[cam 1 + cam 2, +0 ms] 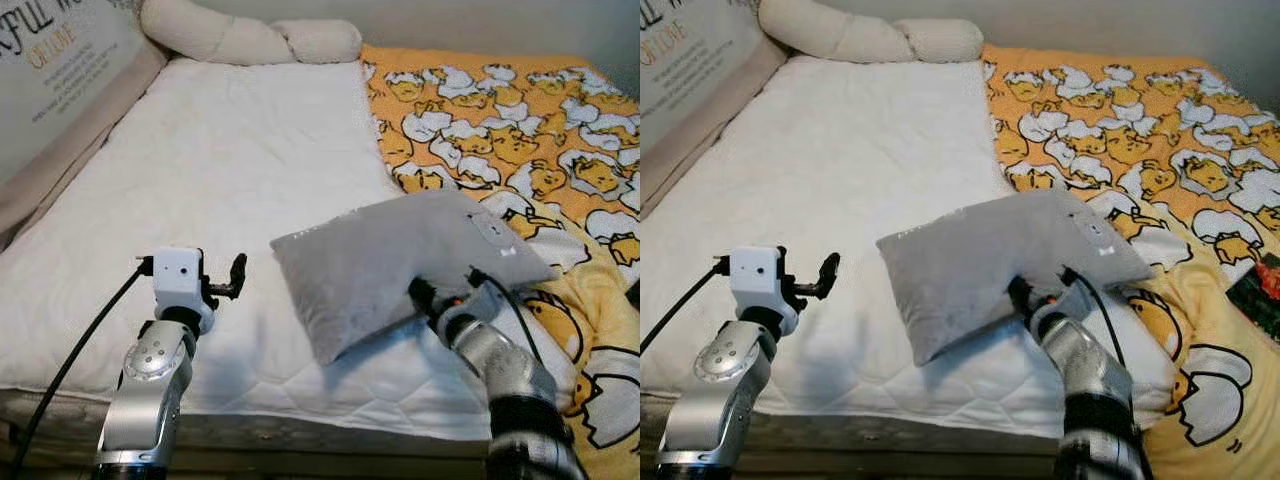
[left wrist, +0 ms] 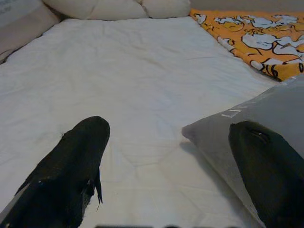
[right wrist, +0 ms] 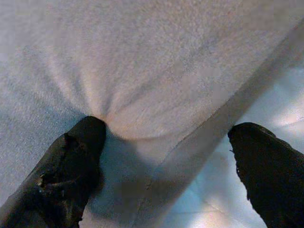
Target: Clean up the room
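Observation:
A grey pillow [image 1: 390,260] lies tilted on the white mattress [image 1: 220,170], part of it over the edge of the yellow duck-print blanket [image 1: 520,120]. My right gripper [image 3: 166,156] is at the pillow's near edge, open. One of its fingers [image 3: 76,156] presses into the grey fabric and the other finger [image 3: 270,166] hangs over the mattress beside the pillow's edge. Left of the pillow, my left gripper [image 1: 232,278] is raised above the mattress, open and empty. In the left wrist view the pillow's corner [image 2: 228,133] lies just beyond one fingertip.
A long cream bolster [image 1: 240,35] lies across the head of the bed. A padded side panel with lettering [image 1: 50,60] runs along the left. A dark red-patterned item [image 1: 1260,290] lies on the blanket at the right edge. The mattress's front edge [image 1: 300,415] is close to me.

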Robot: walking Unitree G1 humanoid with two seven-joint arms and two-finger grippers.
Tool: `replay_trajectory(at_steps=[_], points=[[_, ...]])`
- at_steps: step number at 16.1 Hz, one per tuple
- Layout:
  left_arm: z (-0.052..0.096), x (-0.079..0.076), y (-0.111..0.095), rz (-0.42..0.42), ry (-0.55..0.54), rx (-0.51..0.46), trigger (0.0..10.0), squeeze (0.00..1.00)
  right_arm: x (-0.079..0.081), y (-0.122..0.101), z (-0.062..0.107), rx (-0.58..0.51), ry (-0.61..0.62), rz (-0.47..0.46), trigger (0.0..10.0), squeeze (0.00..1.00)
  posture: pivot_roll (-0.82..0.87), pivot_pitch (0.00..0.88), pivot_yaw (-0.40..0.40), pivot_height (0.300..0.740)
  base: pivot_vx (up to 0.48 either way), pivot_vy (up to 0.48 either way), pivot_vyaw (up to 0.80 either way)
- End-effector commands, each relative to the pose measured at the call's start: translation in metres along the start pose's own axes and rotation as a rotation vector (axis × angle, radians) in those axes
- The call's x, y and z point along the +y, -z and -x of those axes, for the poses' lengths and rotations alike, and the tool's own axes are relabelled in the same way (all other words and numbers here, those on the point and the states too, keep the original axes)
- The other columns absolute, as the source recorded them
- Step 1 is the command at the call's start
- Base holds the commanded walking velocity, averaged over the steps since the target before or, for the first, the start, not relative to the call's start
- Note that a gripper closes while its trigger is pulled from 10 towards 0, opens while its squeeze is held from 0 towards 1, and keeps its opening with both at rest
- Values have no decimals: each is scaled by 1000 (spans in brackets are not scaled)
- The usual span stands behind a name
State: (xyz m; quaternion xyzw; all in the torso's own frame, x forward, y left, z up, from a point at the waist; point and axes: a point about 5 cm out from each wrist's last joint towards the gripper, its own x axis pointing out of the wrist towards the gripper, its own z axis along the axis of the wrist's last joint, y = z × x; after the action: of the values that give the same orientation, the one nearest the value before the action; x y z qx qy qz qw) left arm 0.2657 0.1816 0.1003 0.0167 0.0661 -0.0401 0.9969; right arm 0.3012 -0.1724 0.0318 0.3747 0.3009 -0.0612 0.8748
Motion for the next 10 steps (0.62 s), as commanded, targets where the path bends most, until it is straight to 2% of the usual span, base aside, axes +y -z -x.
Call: replay_trajectory(at_steps=[1, 3, 4, 6, 9, 10], points=[[-1, -2, -6, -12, 17, -14, 10000, 0, 6, 5, -6, 36, -44, -78, 10000, 0, 33, 0, -14, 740, 0, 0, 0], [-2, -1, -8, -18, 22, -17, 10000, 0, 10, 6, -14, 63, -88, -161, 10000, 0, 37, 0, -8, 740, 0, 0, 0], [-2, -1, -8, -23, 26, -18, 10000, 0, 13, 6, -16, 58, -113, -157, 10000, 0, 41, 0, -7, 740, 0, 0, 0], [-3, -1, -10, -39, 43, -24, 10000, 0, 30, -4, -18, -23, -256, -148, 10000, 0, 50, 0, -7, 740, 0, 0, 0], [-3, -1, -10, -47, 52, -25, 10000, 0, 27, -2, -20, -53, -240, -141, 10000, 0, 57, 0, -3, 740, 0, 0, 0], [-3, -1, -11, -49, 55, -28, 10000, 0, 25, -3, -20, -87, -257, -161, 3922, 0, 61, 0, -2, 740, 0, 0, 0]])
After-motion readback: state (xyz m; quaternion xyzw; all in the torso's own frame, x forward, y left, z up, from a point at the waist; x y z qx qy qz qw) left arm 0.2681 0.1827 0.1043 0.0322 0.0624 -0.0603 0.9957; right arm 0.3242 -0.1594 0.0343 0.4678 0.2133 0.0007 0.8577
